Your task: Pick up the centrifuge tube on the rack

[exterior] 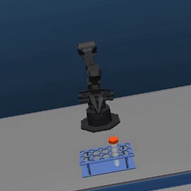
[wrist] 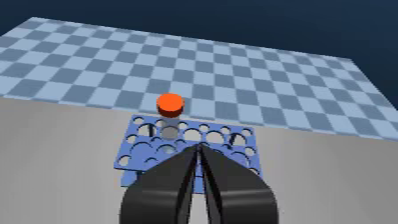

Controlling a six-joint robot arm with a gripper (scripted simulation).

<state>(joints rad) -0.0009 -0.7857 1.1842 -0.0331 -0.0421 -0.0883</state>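
The blue rack point(exterior: 107, 159) stands near the front of the grey table, its holed top facing up point(wrist: 216, 138). The centrifuge tube point(exterior: 113, 141) rises from a hole at the rack's far side, toward the exterior view's right, and its orange-red cap point(wrist: 170, 104) tops a pale body. My gripper point(wrist: 201, 148) hangs well behind the rack with its dark fingers point(wrist: 229, 181) pressed together, shut on nothing. It is short of the tube and apart from it. In the exterior view the arm stands folded upright behind the rack, and its gripper point(exterior: 98, 104) points down.
The arm's black base point(exterior: 100, 120) sits mid-table behind the rack. The grey table point(exterior: 38, 154) stretches to both sides, with its front edge just below the rack. Beyond the table edge the wrist view shows a blue checkered floor point(wrist: 222, 70).
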